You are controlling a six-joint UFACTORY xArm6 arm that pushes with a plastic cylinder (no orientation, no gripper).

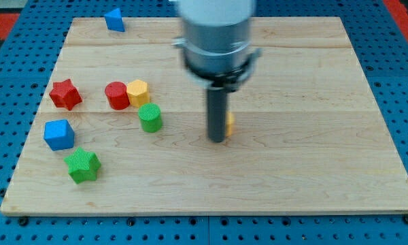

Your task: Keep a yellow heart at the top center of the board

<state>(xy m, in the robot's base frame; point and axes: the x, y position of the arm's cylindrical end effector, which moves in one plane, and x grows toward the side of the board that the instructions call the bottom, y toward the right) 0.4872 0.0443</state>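
Note:
My tip (218, 139) rests on the wooden board (292, 156) near its middle. A yellow block (229, 123) shows only as a thin sliver just right of the rod, mostly hidden behind it; its shape cannot be made out. It seems to touch the rod. A second yellow block, hexagonal (138, 91), sits to the view's left, touching a red cylinder (116, 95).
A green cylinder (149, 118) stands below the yellow hexagon. A red star (65, 94), a blue cube (58, 134) and a green star (82, 166) lie at the view's left. A blue triangular block (114, 20) sits at the top left edge.

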